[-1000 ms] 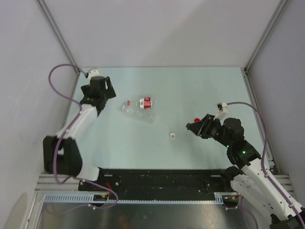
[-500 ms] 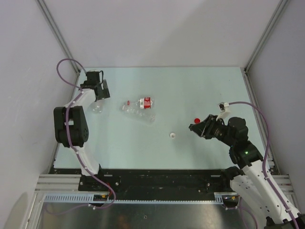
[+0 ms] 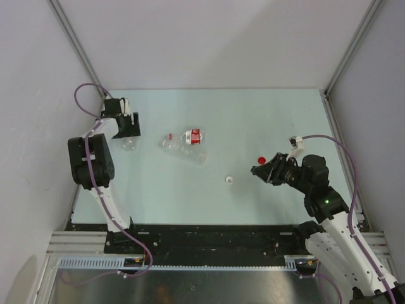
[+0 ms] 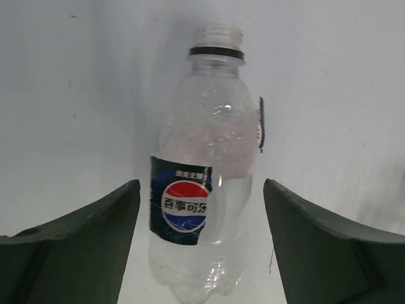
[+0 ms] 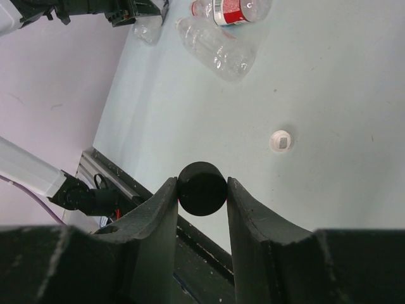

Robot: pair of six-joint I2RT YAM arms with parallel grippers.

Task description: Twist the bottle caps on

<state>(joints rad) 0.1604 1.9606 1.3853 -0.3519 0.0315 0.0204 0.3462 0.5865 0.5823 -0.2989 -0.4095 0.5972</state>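
Observation:
A clear bottle with a dark blue label (image 4: 209, 158) lies uncapped at the far left of the table (image 3: 130, 144), with a black ring under its neck. My left gripper (image 4: 201, 185) is open, one finger on each side of its lower half, not touching it; it also shows in the top view (image 3: 128, 132). My right gripper (image 5: 202, 190) is shut on the black cap (image 5: 202, 189), held above the table at the right (image 3: 256, 170). The red cap (image 3: 261, 159) and the white cap (image 3: 229, 180) lie on the table. A red-labelled bottle (image 3: 192, 135) and a plain clear bottle (image 3: 190, 152) lie mid-table.
The pale green table (image 3: 253, 120) is closed in by grey walls with metal posts at the back corners (image 3: 104, 95). A black rail (image 3: 209, 234) runs along the near edge between the arm bases. The left arm's elbow (image 3: 88, 161) stands by the left wall.
The left arm has folded up by the left wall, uncovering the far-left bottle, over which its gripper now sits. The right gripper shifted slightly right, still holding the black cap.

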